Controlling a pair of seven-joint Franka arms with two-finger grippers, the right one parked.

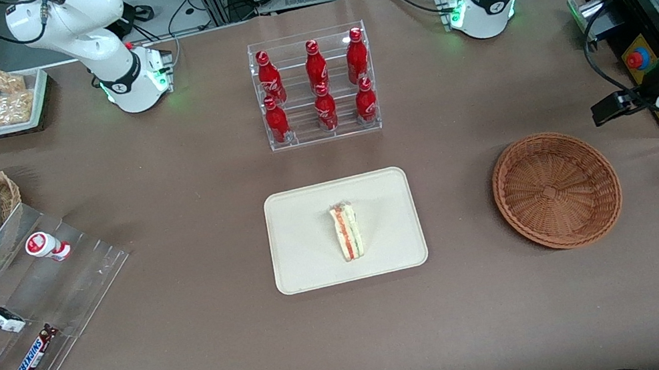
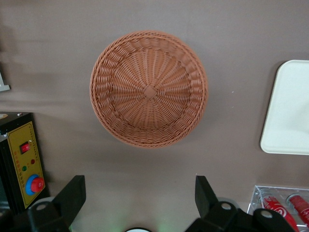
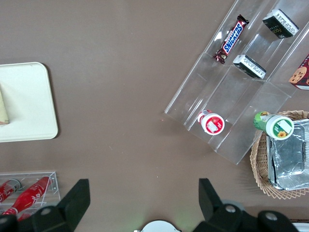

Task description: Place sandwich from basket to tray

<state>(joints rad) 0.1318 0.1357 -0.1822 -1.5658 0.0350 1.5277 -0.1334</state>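
Front view: small triangular wrapped sandwich, white bread w/ red-orange and green filling, lay on the flat cream rectangular plastic tray, long axis running toward/away from camera; round brown woven wicker basket sat empty, well apart, toward working arm's end. Left arm's gripper hung raised near basket, not over the tray. Left wrist view: gripper fingers spread wide, holding nothing, basket directly below, tray edge beside it. Judged: placement looked done.

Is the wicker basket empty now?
Empty: the basket shows bare weave; the sandwich lies on the tray. The open gripper hovers above the basket.
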